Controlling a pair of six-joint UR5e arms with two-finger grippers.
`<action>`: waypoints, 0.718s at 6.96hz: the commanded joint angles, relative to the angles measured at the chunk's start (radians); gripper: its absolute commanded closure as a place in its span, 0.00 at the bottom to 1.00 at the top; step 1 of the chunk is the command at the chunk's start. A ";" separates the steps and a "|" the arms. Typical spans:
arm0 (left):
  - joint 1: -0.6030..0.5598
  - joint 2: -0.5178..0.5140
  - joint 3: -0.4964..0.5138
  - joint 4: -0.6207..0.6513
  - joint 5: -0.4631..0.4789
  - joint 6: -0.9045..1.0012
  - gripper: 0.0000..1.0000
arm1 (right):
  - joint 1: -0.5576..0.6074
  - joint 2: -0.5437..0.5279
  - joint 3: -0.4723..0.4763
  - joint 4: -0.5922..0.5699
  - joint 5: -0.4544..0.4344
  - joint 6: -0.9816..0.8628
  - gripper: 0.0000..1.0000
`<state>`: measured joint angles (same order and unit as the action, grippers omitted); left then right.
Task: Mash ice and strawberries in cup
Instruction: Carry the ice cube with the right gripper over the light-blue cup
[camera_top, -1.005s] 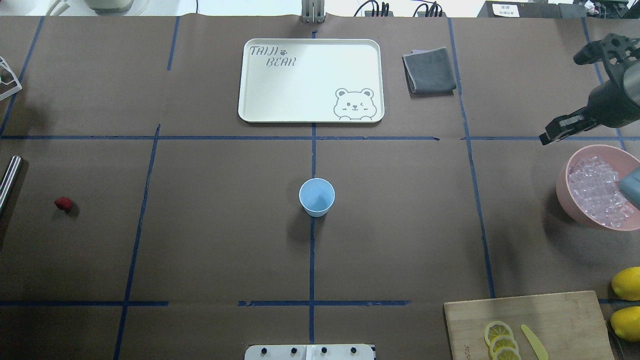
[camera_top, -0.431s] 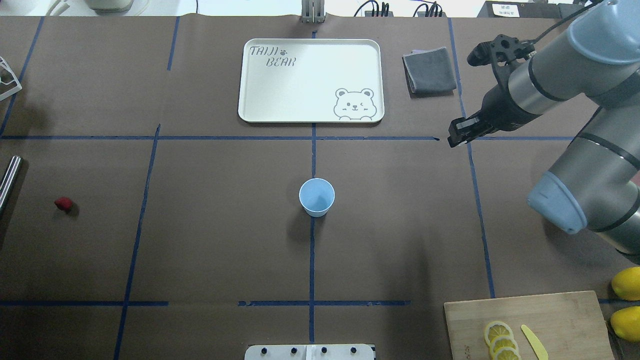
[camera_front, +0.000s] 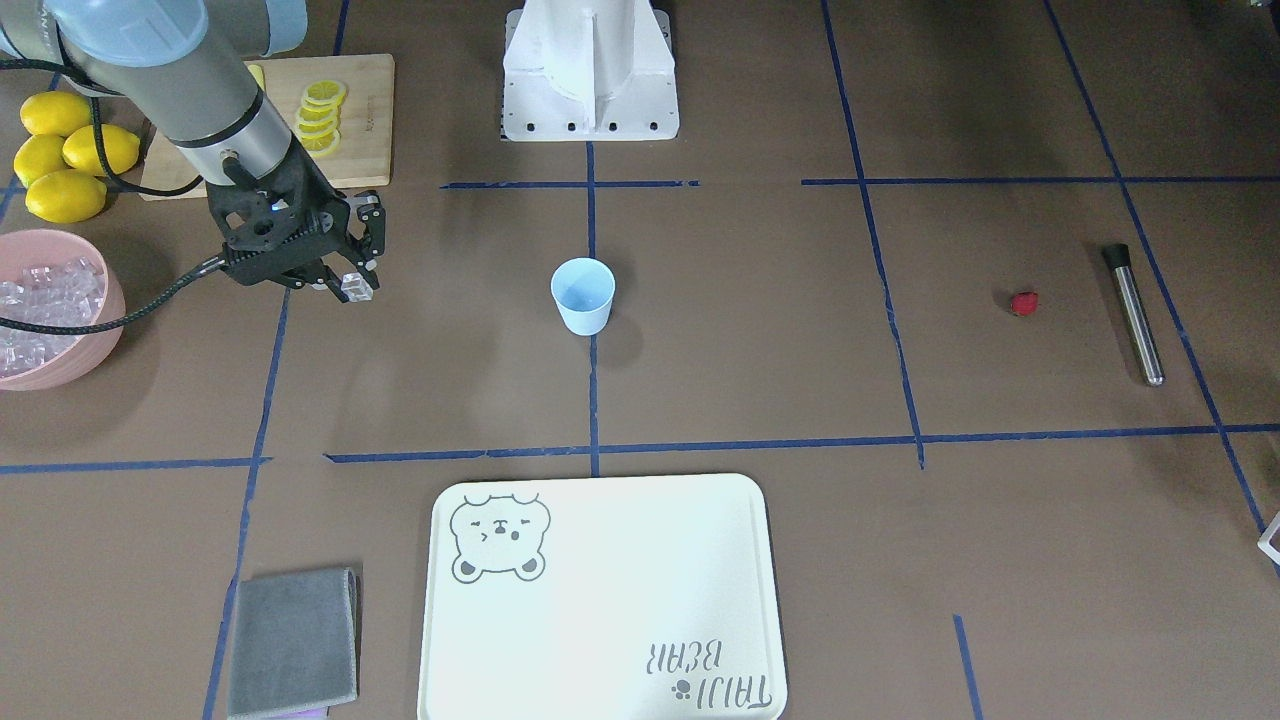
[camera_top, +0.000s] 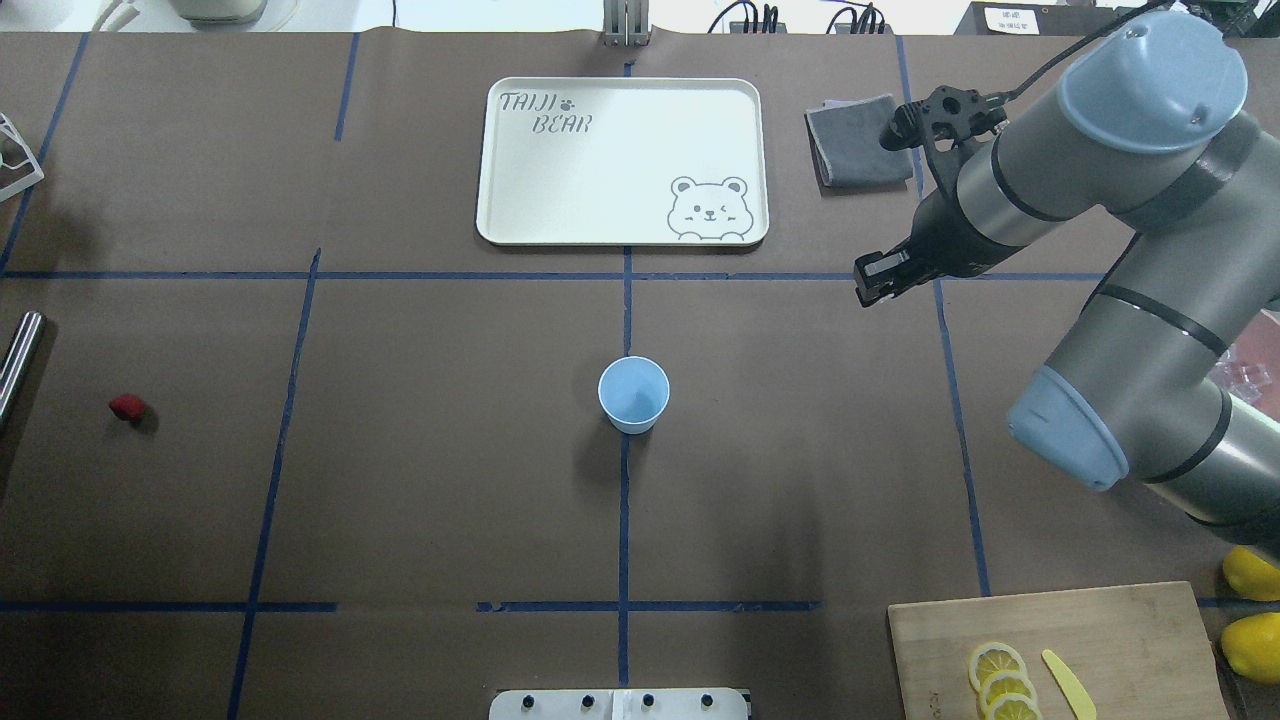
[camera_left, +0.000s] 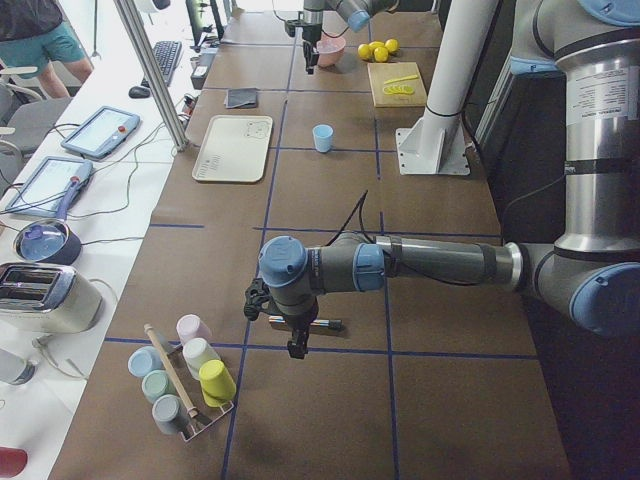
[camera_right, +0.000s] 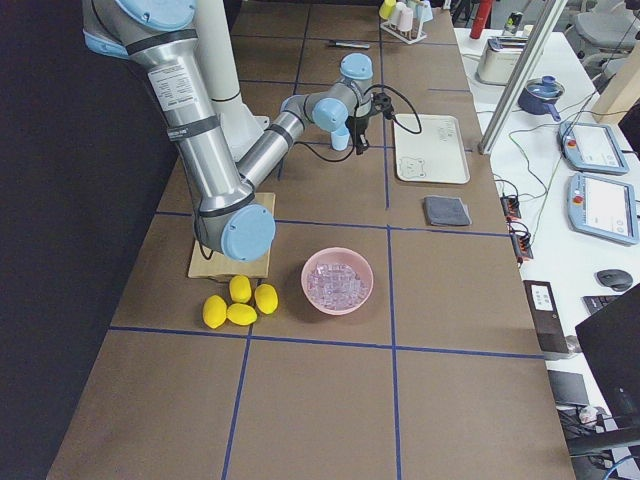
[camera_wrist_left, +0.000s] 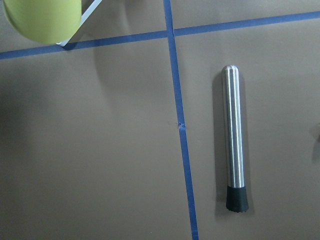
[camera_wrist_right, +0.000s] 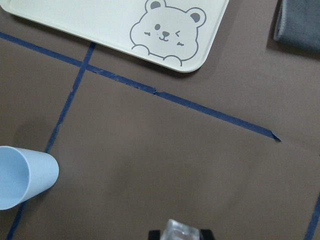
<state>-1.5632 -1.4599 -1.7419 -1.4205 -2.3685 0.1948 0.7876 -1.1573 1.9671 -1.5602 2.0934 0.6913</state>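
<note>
1. The right gripper (camera_front: 345, 283) is hanging at left of the front view, its jaws clamping an ice cube (camera_front: 356, 287).
2. The cup (camera_front: 583, 295) is standing upright mid-frame, bare brown table (camera_front: 760, 330) surrounding it.
3. The strawberry (camera_front: 1023, 303) is lying far right, beside the steel muddler (camera_front: 1134, 314).
4. The left gripper (camera_left: 296, 346) is hovering empty in the side view; I cannot tell whether its jaws are open or closed.

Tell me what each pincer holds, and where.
Right pincer pinches one ice cube by its sides, at the fingertips. Left pincer: nothing.
</note>
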 joint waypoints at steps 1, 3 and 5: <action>0.000 -0.005 -0.001 -0.002 0.000 0.000 0.00 | -0.056 0.033 0.013 -0.020 -0.054 0.122 0.99; 0.000 -0.007 -0.008 0.000 0.000 0.002 0.00 | -0.161 0.143 0.010 -0.103 -0.163 0.212 0.99; 0.000 -0.010 -0.013 -0.002 0.000 0.000 0.00 | -0.295 0.232 -0.037 -0.130 -0.325 0.327 0.99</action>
<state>-1.5632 -1.4671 -1.7528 -1.4216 -2.3684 0.1960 0.5702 -0.9842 1.9631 -1.6735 1.8614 0.9494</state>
